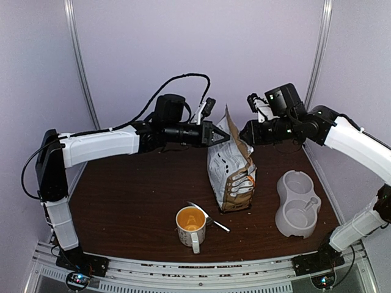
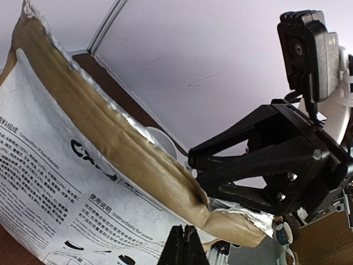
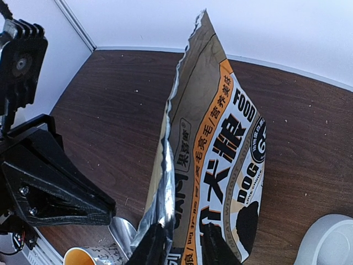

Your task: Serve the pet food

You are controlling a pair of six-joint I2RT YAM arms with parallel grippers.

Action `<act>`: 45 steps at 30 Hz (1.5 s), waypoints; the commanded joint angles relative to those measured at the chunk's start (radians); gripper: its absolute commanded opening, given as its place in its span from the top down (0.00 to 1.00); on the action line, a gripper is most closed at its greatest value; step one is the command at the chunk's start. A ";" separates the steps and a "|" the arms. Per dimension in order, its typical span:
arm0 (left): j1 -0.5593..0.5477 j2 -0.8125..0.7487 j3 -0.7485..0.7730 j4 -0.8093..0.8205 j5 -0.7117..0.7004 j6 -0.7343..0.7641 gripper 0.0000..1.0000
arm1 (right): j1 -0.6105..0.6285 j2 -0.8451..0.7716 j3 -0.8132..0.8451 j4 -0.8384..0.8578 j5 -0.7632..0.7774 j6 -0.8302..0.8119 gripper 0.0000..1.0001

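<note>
My left arm: stretched right over the table [image 1: 134, 183], left gripper [image 1: 219, 135] pinched tight on the bag [image 1: 231, 174] top.
My right arm: reaching left, right gripper [image 1: 244, 132] partly open at the opposite rim.
Bag: upright mid-table between both grippers; kibble hidden.

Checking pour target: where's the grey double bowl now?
Top view: the grey plastic double-well bowl sits at the right of the dark wooden table, just right of the upright white-and-tan dog-food bag.

Pale lilac walls [image 1: 183, 36], dark wooden table [image 1: 134, 183]
</note>
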 commanded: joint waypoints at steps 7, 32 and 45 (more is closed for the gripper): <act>0.008 -0.039 -0.023 0.062 -0.016 0.010 0.97 | 0.003 0.017 0.026 -0.057 -0.137 0.014 0.74; 0.021 -0.068 -0.079 0.159 -0.021 -0.050 0.63 | 0.001 -0.015 -0.101 0.194 -0.408 0.118 1.00; 0.021 -0.018 -0.054 0.090 -0.022 -0.067 0.65 | 0.001 -0.037 -0.124 0.221 -0.413 0.122 1.00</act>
